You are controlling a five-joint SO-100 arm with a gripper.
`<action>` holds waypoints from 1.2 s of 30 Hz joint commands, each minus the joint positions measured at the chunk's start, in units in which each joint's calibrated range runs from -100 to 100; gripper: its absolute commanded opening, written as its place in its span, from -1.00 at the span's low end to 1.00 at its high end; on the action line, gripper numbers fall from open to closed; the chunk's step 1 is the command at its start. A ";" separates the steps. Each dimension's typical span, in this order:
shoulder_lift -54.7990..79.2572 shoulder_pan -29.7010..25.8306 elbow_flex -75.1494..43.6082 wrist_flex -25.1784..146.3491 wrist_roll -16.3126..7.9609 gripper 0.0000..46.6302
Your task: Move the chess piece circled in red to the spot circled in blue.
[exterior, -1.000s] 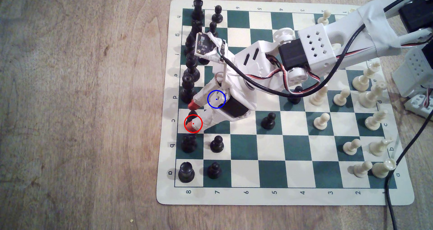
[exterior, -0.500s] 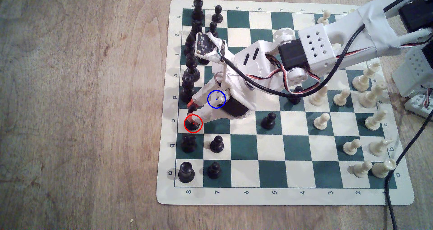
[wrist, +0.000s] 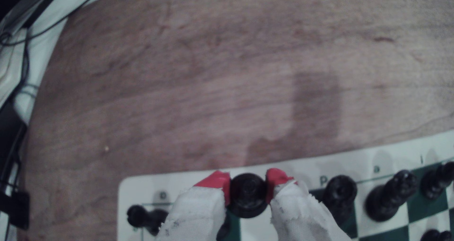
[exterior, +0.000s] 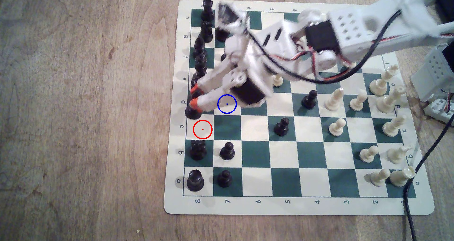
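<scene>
You are in the carry step: your tool is pinching the bishop between its red-tipped fingers, and the red ring sits on a bare cream square. In the exterior view the piece's base hangs over the file of black pieces at the mat's 9 o'clock edge, lifted as far as I can judge. The blue-ringed square lies just beside it toward 3 o'clock. Next, I judge, swing that way, centre, lower upright, then release. It looks glossy black with a wide round base.
</scene>
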 commanded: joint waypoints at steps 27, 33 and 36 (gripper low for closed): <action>-14.91 5.05 16.17 0.77 3.32 -0.99; -11.68 5.21 15.53 0.04 3.76 -0.99; -9.82 5.13 15.53 0.04 4.00 -0.99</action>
